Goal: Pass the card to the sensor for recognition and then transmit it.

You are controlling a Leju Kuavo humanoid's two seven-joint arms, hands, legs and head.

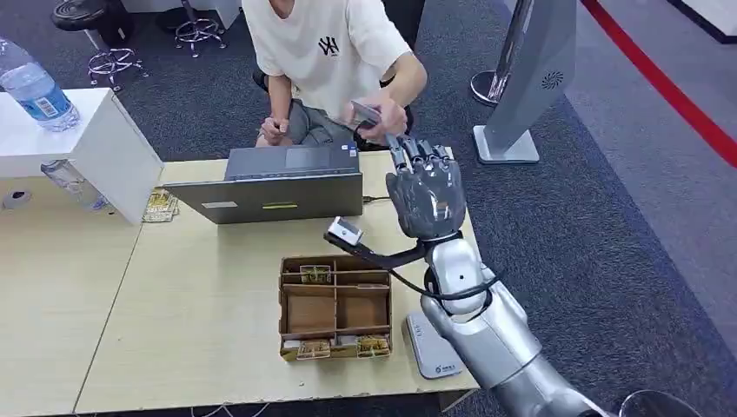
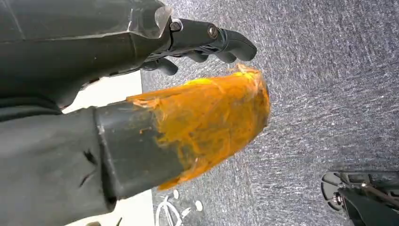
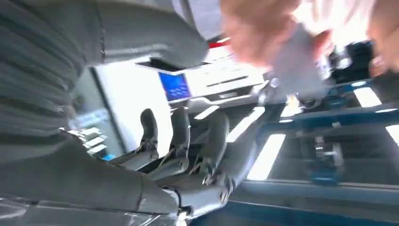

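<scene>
The right hand [image 1: 426, 189] is raised over the worktop's [image 1: 217, 295] far edge, fingers spread, holding nothing; the card [image 1: 365, 113] sits in the person's hand [image 1: 385, 115], partly covered. The left hand [image 2: 207, 40] hangs over carpet, fingers extended; I cannot tell its grasp.

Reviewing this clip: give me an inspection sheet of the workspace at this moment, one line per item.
Surface: light wooden table.
Job's things: card held by the person's hand; flat reader at the near table edge.
Clutter: laptop, compartmented cardboard box, water bottle.
Hands: right hand raised toward the person, fingers apart, holding nothing; left hand hangs over carpet, fingers extended.
Cables: black cable looping at the right wrist.
Surroundings: grey carpet, grey stand.
</scene>
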